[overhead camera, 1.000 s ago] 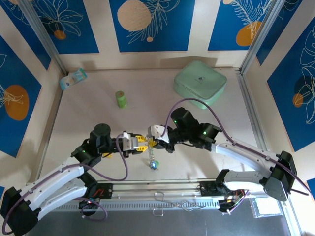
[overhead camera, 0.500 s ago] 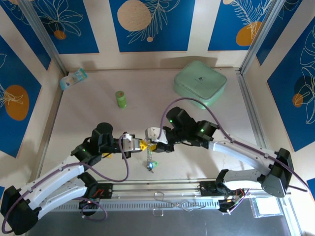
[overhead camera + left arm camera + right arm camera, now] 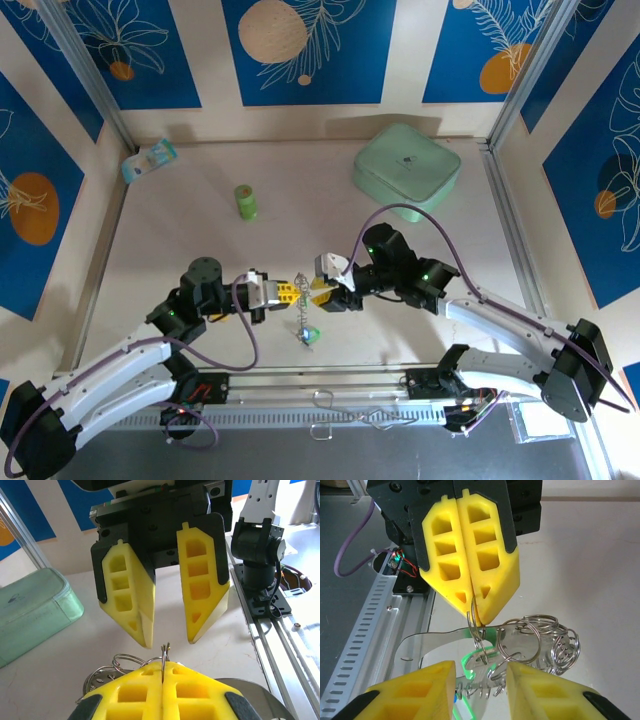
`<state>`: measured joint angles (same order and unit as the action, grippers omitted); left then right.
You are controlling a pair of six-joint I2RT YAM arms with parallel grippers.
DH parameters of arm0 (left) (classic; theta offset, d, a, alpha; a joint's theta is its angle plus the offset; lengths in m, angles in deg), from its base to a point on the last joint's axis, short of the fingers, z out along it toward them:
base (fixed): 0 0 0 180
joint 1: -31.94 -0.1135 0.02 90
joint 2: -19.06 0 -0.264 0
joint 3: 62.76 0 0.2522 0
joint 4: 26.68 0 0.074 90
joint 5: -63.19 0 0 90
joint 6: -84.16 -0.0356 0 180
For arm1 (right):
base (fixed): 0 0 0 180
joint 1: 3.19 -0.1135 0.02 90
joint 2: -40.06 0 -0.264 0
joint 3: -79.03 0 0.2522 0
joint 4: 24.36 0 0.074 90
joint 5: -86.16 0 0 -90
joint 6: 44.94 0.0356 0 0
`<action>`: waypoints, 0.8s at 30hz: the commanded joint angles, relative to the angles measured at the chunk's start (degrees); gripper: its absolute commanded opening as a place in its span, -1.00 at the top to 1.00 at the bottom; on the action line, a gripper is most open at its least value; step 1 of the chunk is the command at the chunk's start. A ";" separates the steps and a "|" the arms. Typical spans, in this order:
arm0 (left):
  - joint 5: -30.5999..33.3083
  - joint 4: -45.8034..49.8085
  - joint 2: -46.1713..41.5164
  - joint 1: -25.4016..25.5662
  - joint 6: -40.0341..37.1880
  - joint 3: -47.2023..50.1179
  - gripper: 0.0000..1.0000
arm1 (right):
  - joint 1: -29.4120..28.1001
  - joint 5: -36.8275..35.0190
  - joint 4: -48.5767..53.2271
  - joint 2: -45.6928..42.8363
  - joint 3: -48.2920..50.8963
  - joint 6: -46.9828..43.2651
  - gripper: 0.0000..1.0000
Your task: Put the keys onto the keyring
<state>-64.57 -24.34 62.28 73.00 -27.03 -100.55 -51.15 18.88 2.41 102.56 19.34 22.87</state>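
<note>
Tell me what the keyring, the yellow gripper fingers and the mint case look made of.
The keyring: bare steel-like wire, shiny, with bright glints along its coils.
The fingers: hard plastic, matte yellow, with hollow cells; moulded or printed, I can't tell.
The case: soft-looking matte mint shell with a seam along its edge, maybe silicone or coated fabric.

A robotics lab cell: aluminium frame [image 3: 88, 80], printed blue wall panels [image 3: 340, 80], slotted mounting rail [image 3: 330, 412].

The white left arm [image 3: 120, 365] and right arm [image 3: 500, 318] lean inward, wrists nose to nose. The yellow-padded left jaws pinch the thin silver wire keyring [image 3: 476, 629]; the right jaws stand parted.
</note>
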 commanded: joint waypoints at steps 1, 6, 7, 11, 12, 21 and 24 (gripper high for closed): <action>-2.68 -3.52 -0.42 0.25 1.06 0.21 1.00 | -0.54 0.70 -1.15 0.65 -0.14 0.33 0.34; -2.85 -3.52 -0.42 0.20 0.90 0.30 1.00 | -0.87 1.58 -1.07 1.12 -0.78 0.14 0.47; -2.85 -3.60 -0.36 0.24 0.89 0.30 1.00 | -0.87 1.67 -1.06 1.19 -0.74 0.13 0.51; -2.94 -3.60 -0.36 0.18 0.89 0.30 1.00 | -0.83 1.89 -0.89 1.15 -0.96 0.01 0.67; -2.94 -3.61 -0.37 0.23 0.97 0.30 1.00 | -0.90 2.00 -0.84 1.15 -1.10 0.05 0.70; -3.73 -4.22 -0.05 0.24 1.49 0.04 1.00 | -0.88 2.31 -0.93 1.65 -1.35 -0.24 0.69; -3.86 -4.39 0.11 0.25 1.57 -0.03 1.00 | -0.86 2.65 -0.89 1.92 -1.46 -0.42 0.59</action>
<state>-66.04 -24.69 62.39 73.00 -26.62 -100.40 -51.59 19.38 1.76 104.05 19.30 22.89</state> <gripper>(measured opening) 0.056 0.189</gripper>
